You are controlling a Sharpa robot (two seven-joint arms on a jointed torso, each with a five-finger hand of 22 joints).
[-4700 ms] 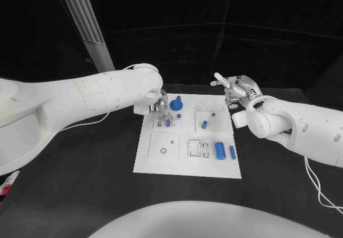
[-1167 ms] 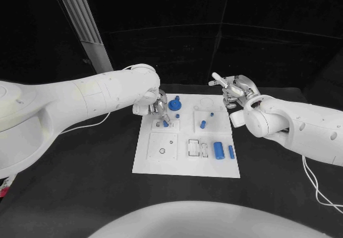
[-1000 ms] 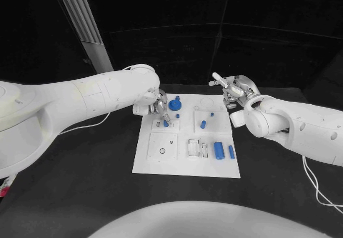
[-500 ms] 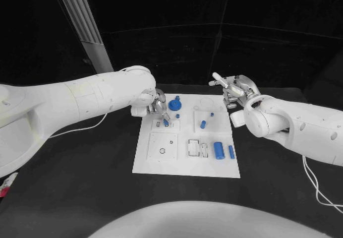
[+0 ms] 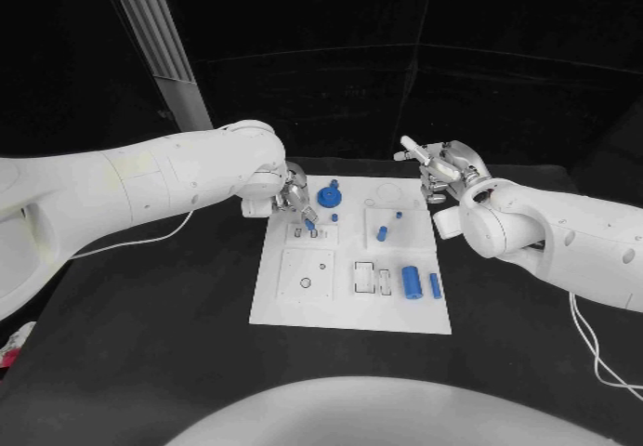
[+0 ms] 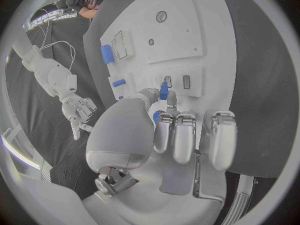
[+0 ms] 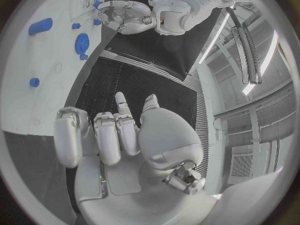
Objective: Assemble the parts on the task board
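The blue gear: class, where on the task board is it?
In the head view, the blue gear sits at the task board's far edge, just right of the left hand.

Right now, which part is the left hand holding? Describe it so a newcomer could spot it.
Start at the white task board in the middle of the black table, then go to its far-left corner, where the left hand hangs. The small blue peg is pinched in its fingers above two small slots. Unlike the blue gear and the other blue parts, it is off the board.
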